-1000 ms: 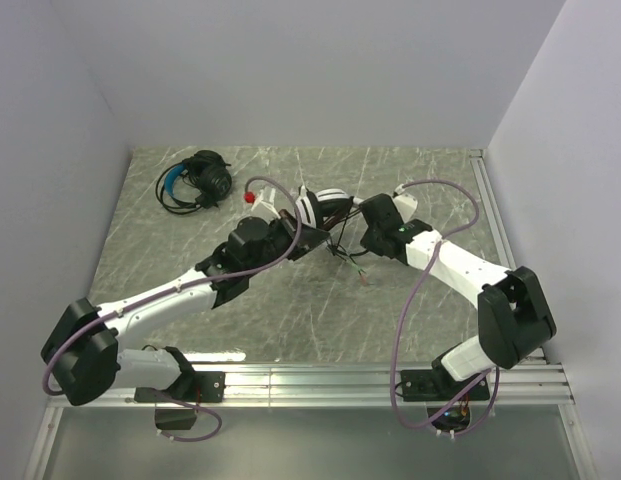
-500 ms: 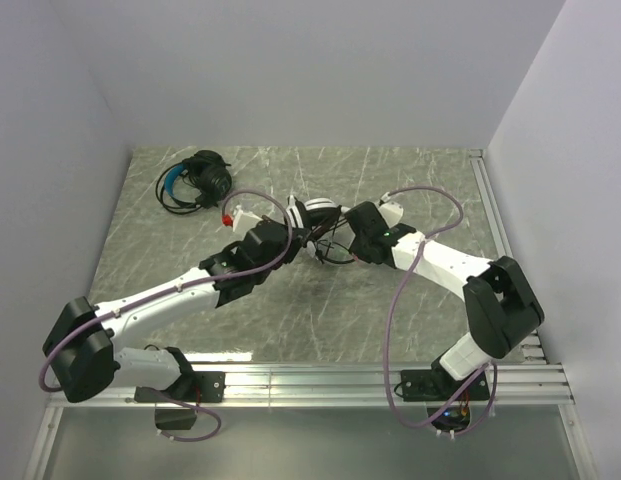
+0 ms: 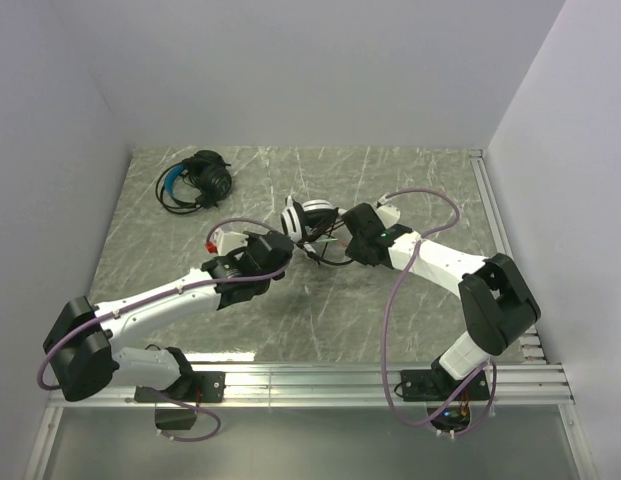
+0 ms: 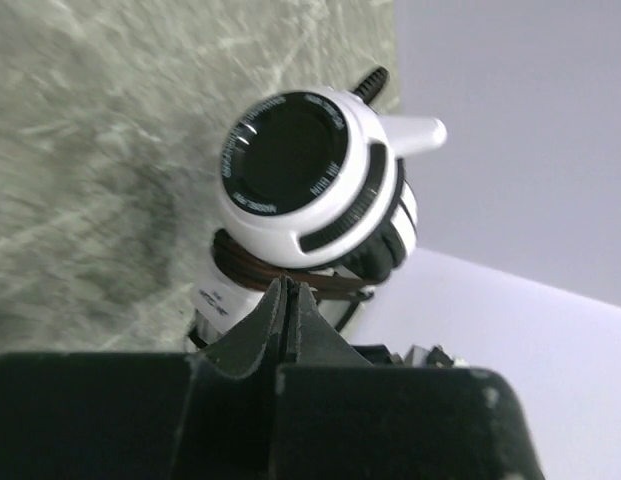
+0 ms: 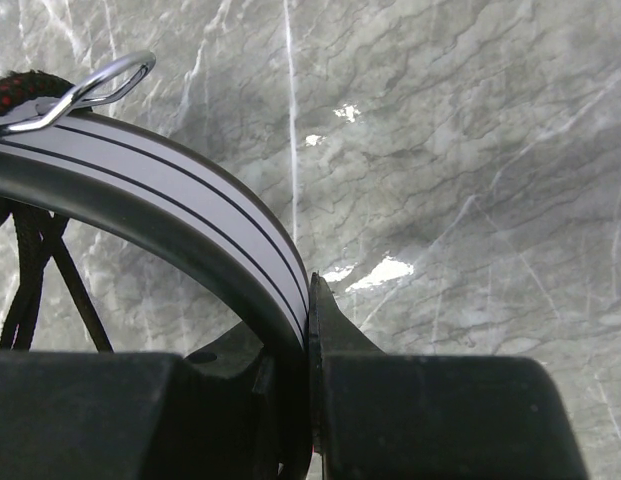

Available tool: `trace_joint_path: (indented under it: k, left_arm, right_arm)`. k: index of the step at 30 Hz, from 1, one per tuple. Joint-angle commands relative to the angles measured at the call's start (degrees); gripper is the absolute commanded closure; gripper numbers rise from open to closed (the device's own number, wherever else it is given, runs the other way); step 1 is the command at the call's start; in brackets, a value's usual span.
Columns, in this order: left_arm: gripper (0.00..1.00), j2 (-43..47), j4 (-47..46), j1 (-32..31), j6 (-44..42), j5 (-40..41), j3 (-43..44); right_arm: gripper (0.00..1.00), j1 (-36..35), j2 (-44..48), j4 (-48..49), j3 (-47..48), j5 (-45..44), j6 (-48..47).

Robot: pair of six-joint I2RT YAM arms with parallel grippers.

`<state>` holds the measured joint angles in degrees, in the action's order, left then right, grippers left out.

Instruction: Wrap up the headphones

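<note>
pale lilac walls box in a grey marbled surface with an aluminium rail along its near edge. both arms lean in toward the middle: the left arm slants up from the lower left and the right arm from the lower right, each with a purple cable looping off it.

between their tips is the white headset, near the centre of the surface and slightly toward the back. whether it rests on the surface or hangs clear cannot be told. the black headset with the blue band lies well apart in the far left corner, its cord looped close around it, and neither arm touches it.

the right claw pinches the white headset's headband, a white strip with thin black lines that runs between its fingers. the left claw is pressed together, its tips right under the white ear cup, at the dark cord wound around the headset below the cup. whether a strand is caught between the tips cannot be told.

thin black cable loops loosely just in front of the white headset. a small metal ring shows beside the headband in the right wrist view.
</note>
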<state>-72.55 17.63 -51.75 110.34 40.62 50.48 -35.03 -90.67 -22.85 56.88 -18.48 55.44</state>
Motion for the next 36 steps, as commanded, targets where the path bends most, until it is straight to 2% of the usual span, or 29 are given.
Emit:
trace_joint_path:
  k: [1,4,7,8,9,12,19,25,30,36]
  left_arm:
    - [1.0,3.0,5.7,0.6,17.7,9.4,0.9]
    - [1.0,1.9,5.4,0.5,19.2,9.3,1.6]
    - [1.0,-2.1,15.3,-0.1,24.5,10.9,7.6]
    - [1.0,-3.4,24.5,-0.9,30.9,11.5,9.6]
    - [1.0,-5.8,27.3,-1.4,32.5,13.4,11.3]
    - [1.0,-9.8,32.7,-3.4,34.1,16.9,17.3]
    - [1.0,-16.6,40.3,-6.9,36.1,20.1,24.5]
    - [1.0,-24.7,51.6,-9.8,43.5,21.3,32.9]
    - [1.0,-30.2,55.2,-11.7,47.5,21.6,37.0]
    - [1.0,-31.2,52.3,-12.1,46.8,18.8,35.5]
  right_arm:
    - [1.0,-0.4,-0.1,1.3,1.4,-0.9,-0.2]
    - [1.0,-0.6,-0.4,1.1,1.9,-0.7,-0.1]
    - [1.0,-0.9,-0.6,0.7,2.7,-0.9,0.0]
    - [1.0,-1.0,-0.7,0.6,3.0,-0.9,-0.1]
    - [1.0,-1.0,-0.8,0.4,3.1,-0.9,-0.1]
    - [1.0,-1.3,-0.8,0.2,3.4,-1.2,-0.2]
    - [1.0,-1.3,-1.3,-0.4,4.4,-1.4,-0.5]
    - [1.0,-1.2,-1.2,-0.4,5.0,-1.1,-0.5]
    - [1.0,-1.3,-1.0,-0.8,5.5,-0.9,-0.9]
    - [1.0,-1.2,0.3,-0.9,5.9,-0.2,-1.4]
